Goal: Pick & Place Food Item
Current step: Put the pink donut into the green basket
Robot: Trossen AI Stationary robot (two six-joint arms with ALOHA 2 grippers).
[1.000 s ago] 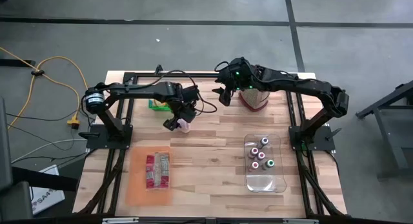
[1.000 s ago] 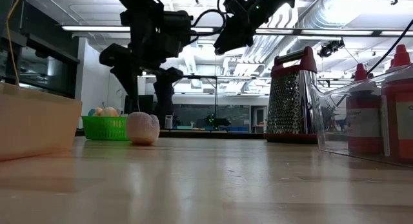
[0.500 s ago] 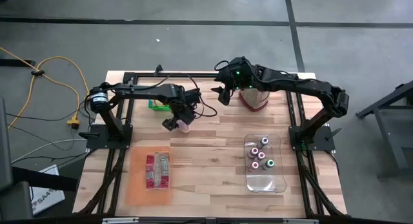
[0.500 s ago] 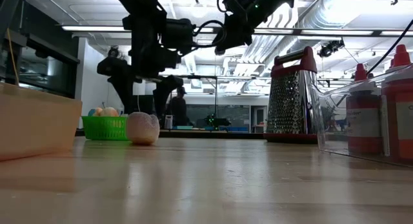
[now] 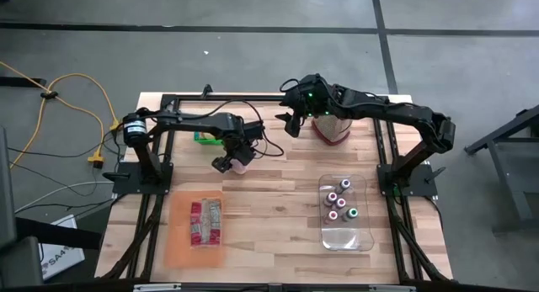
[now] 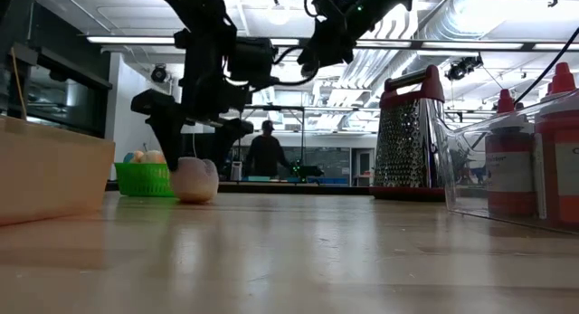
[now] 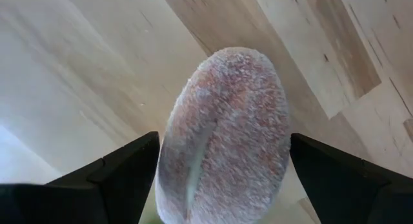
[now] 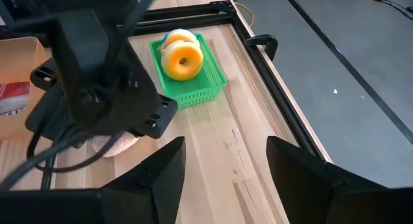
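A pale pink, sugar-dusted food item (image 7: 226,133) lies on the wooden table (image 5: 278,183), left of centre, and also shows in the low view (image 6: 195,179). My left gripper (image 7: 222,179) points down over it, open. One finger stands on each side of the item, and I see no touch. From above, the gripper (image 5: 232,161) hides most of the item (image 5: 243,167). A green basket (image 8: 190,75) holding donuts stands at the far left (image 5: 204,136). My right gripper (image 8: 222,185) hangs open, high above the table's far middle (image 5: 291,124).
A metal grater with red trim (image 6: 412,137) stands at the far right of centre (image 5: 333,129). A clear bin of bottles (image 5: 345,212) sits at the near right. An orange tray with a red packet (image 5: 200,229) lies at the near left. A person stands in the room beyond (image 6: 265,156).
My left gripper has come down over the pink food item, so that its open fingers now reach down beside it. The item has shifted slightly.
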